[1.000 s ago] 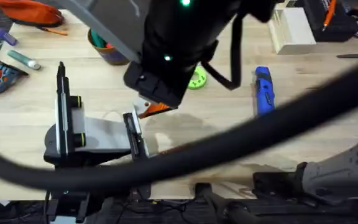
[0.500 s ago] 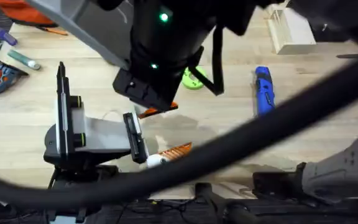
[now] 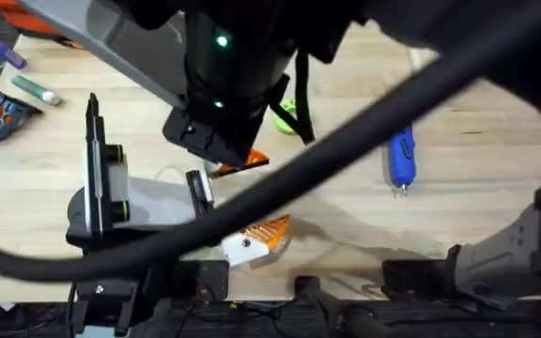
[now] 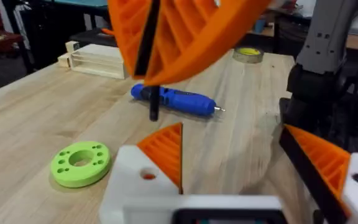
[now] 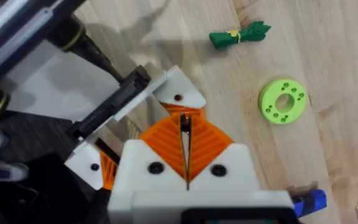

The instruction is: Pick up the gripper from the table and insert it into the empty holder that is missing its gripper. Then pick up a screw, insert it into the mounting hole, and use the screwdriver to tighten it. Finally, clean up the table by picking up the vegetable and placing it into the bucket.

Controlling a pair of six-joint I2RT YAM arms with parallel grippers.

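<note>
My right gripper (image 5: 185, 149) hangs shut on a thin black screw (image 4: 154, 102), directly above the far finger of my left gripper (image 4: 241, 168). That finger is the white holder (image 5: 179, 93), with the orange gripper (image 4: 166, 149) seated in it and a mounting hole (image 5: 178, 98) facing up. My left gripper (image 3: 252, 197) lies low over the table (image 3: 458, 225), open with nothing between its fingers. The blue screwdriver (image 3: 400, 160) lies to the right. The dark green vegetable (image 5: 238, 34) lies to the left of the lime disc. My right arm (image 3: 224, 84) hides the bucket.
A lime-green disc with holes (image 4: 79, 163) lies just past the left gripper. A wooden box (image 4: 98, 60) and a tape roll (image 4: 248, 55) stand at the far edge. Tools lie at the far left corner (image 3: 7, 103). A black cable (image 3: 364, 122) crosses the overhead view.
My right arm has drifted left and now covers the bucket. The left gripper's near orange finger has come into sight from under the cable.
</note>
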